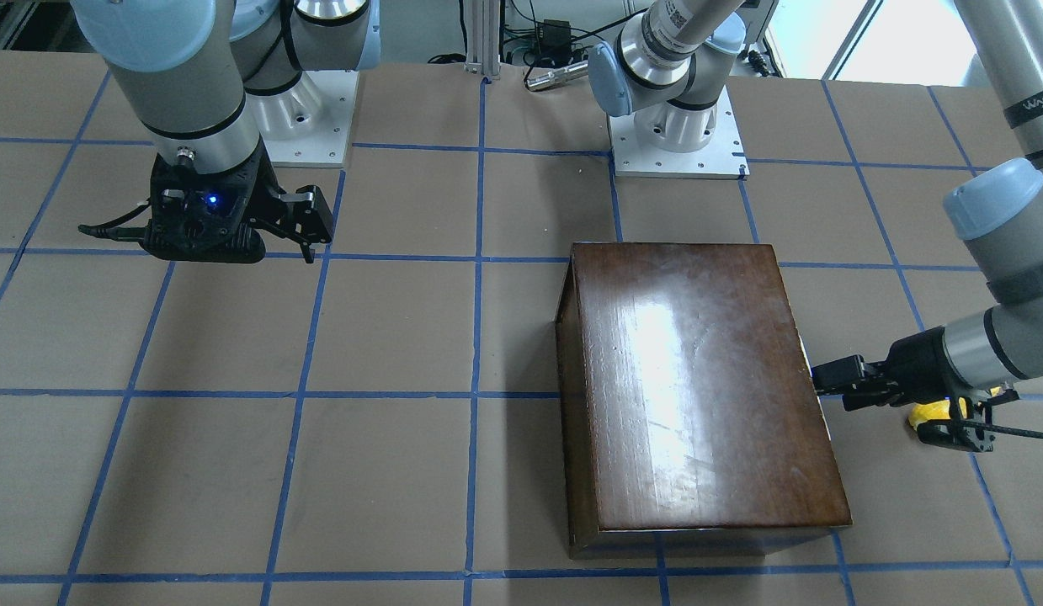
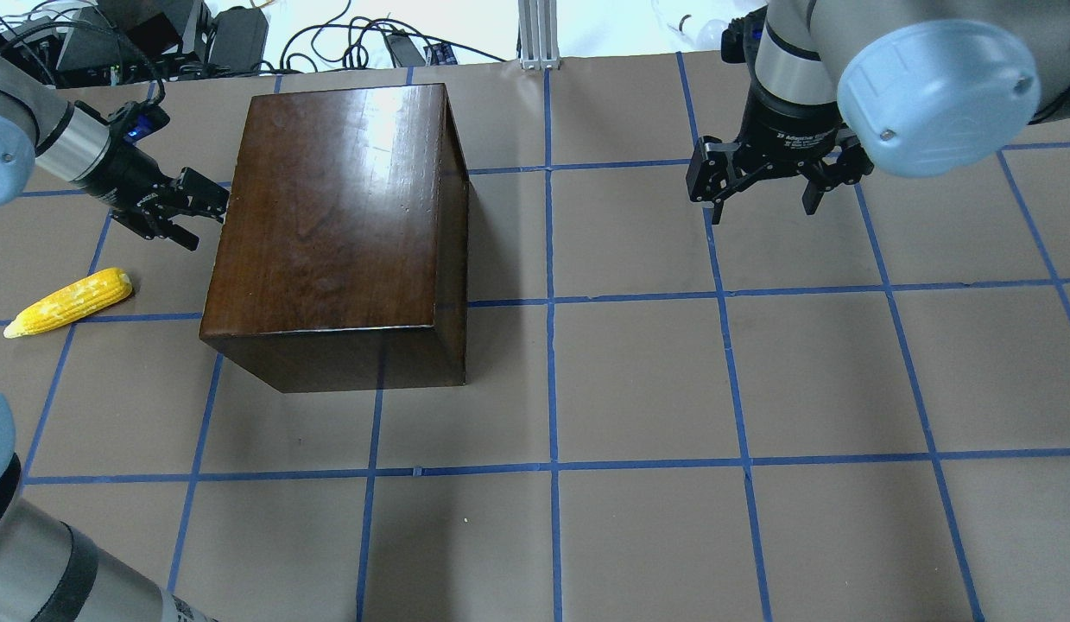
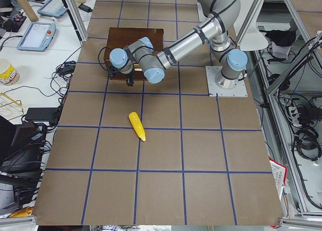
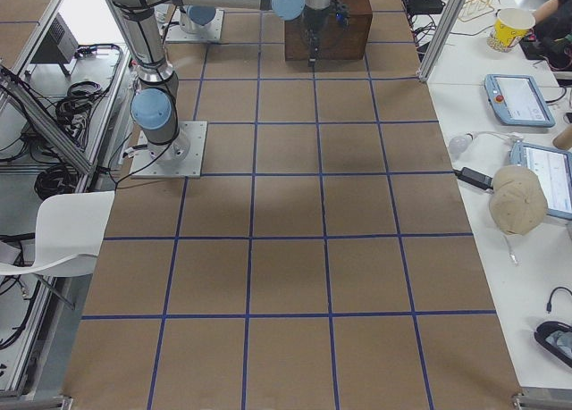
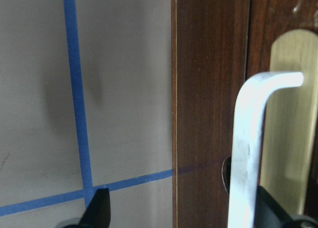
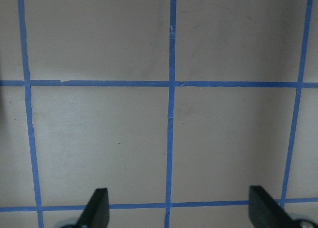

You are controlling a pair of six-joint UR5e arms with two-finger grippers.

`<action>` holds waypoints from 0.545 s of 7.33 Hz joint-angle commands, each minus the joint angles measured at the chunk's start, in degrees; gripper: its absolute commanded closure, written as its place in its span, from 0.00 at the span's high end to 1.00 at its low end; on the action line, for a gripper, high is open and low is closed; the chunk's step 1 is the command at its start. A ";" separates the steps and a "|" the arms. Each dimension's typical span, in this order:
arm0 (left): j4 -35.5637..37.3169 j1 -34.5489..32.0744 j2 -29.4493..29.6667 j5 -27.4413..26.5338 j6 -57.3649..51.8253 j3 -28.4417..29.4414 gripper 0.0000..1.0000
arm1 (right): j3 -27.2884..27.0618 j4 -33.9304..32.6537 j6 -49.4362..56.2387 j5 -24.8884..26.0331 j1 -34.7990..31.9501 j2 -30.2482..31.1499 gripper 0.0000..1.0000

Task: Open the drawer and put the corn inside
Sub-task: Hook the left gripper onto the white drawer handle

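The dark-brown wooden box (image 2: 336,207) stands on the table's left half. Its drawer (image 5: 258,39) is closed, and a pale metal handle (image 5: 246,138) on a brass plate sticks out of its front. My left gripper (image 2: 199,214) is open and pointing steeply down at that front. In the left wrist view the gripper (image 5: 184,210) has the handle between its fingers, close to one finger (image 5: 271,210). The yellow corn (image 2: 68,302) lies on the table beside the left arm, apart from the box. My right gripper (image 2: 763,194) is open and empty, and hangs above bare table.
The table is brown paper with a blue tape grid (image 6: 171,84). The two arm bases (image 1: 677,139) are bolted at the robot's edge of the table. Cables and gear lie beyond the far edge (image 2: 388,43). In the exterior left view the corn (image 3: 137,126) lies well clear of the box.
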State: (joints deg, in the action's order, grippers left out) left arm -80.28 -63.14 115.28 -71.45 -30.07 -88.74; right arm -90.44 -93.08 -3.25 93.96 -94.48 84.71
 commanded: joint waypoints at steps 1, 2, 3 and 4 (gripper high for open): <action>1.79 0.13 0.21 -0.35 -0.17 -0.03 1.00 | 0.00 0.00 0.00 0.00 0.00 0.02 1.00; 3.01 0.13 0.21 -0.53 -0.34 -0.03 1.00 | 0.00 0.00 0.00 0.00 0.00 0.02 1.00; 4.50 0.13 0.12 -2.01 -0.34 -0.03 1.00 | 0.00 0.00 0.00 0.00 0.00 0.02 1.00; 6.17 0.21 0.12 -4.81 -0.26 -0.11 1.00 | 0.00 0.00 0.00 0.00 0.00 -0.07 1.00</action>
State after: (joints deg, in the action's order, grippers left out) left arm -76.02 -63.00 115.42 -73.63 -30.36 -88.79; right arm -90.44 -93.08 -3.25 93.96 -94.48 84.72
